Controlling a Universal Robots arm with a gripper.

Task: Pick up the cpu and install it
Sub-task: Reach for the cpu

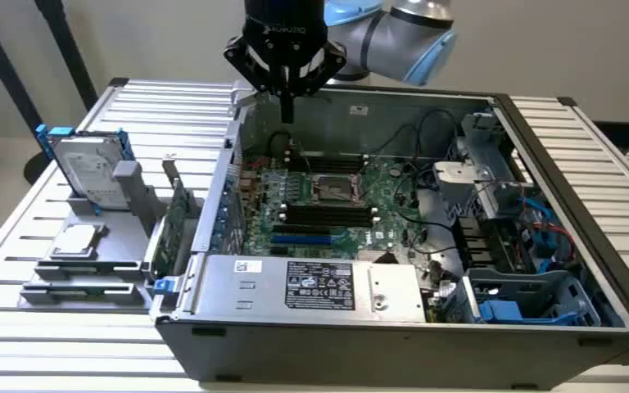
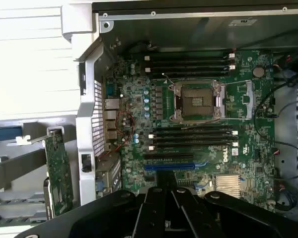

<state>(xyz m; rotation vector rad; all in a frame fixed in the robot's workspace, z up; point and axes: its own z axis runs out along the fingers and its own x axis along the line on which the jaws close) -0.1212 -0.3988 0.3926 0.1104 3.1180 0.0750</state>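
Note:
The cpu, a small flat square chip with a pale metal top, lies on the grey stand at the exterior view's left, outside the computer case. My gripper hangs shut and empty above the far wall of the open case, well away from the cpu. The metal-framed socket with its dark centre sits on the green motherboard, below and in front of the gripper. In the wrist view the socket lies open in the middle of the board.
A silver hard drive with blue rails leans upright behind the cpu. A green expansion card stands between the stand and the case. Inside the case are a power supply, black cables and blue drive bays.

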